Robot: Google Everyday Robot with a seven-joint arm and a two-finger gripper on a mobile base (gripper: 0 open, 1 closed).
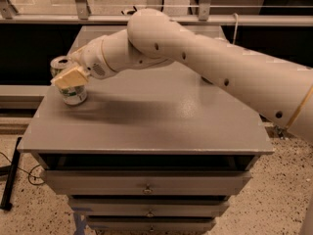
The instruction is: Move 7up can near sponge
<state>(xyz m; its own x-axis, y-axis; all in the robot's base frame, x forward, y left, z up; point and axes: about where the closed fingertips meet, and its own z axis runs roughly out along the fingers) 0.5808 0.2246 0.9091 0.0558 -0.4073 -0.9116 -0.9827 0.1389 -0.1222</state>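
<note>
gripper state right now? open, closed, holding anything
gripper: up against the slim silver-white 7up can with green markings, at the left side of the grey table top; whether it grips the can cannot be told.

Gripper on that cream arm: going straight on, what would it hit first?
Probably the slim silver-white can with green markings, right by the gripper at the grey table's left edge; depth is unclear.

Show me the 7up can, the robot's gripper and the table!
7up can (74,96): camera view, on its lower side, below the gripper.
gripper (70,77): camera view, on its pale tip, against the can near the table's left edge.
table (161,116): camera view, on its bare grey top.
</note>
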